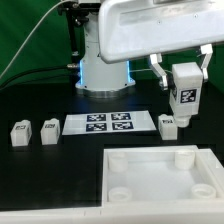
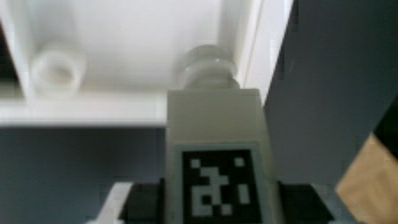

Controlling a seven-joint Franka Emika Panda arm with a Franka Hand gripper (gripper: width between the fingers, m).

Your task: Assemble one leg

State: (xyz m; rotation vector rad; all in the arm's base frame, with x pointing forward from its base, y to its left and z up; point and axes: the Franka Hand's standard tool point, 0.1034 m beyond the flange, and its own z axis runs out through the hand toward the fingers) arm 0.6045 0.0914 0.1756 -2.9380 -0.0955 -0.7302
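Note:
My gripper (image 1: 186, 110) is shut on a leg (image 1: 185, 88), a white block with a black-and-white tag, held upright in the air above the table at the exterior view's right. In the wrist view the held leg (image 2: 215, 140) fills the middle, its round peg end over the rim of the large white panel (image 2: 125, 50), beside a round corner socket (image 2: 59, 70). The panel (image 1: 160, 172) lies at the front right. Another leg (image 1: 168, 126) stands on the table below the held one. Two more legs (image 1: 19, 134) (image 1: 49, 131) stand at the left.
The marker board (image 1: 110, 124) lies flat mid-table between the legs. The arm's white base (image 1: 105, 65) stands behind it with a black cable at the back left. The table is black.

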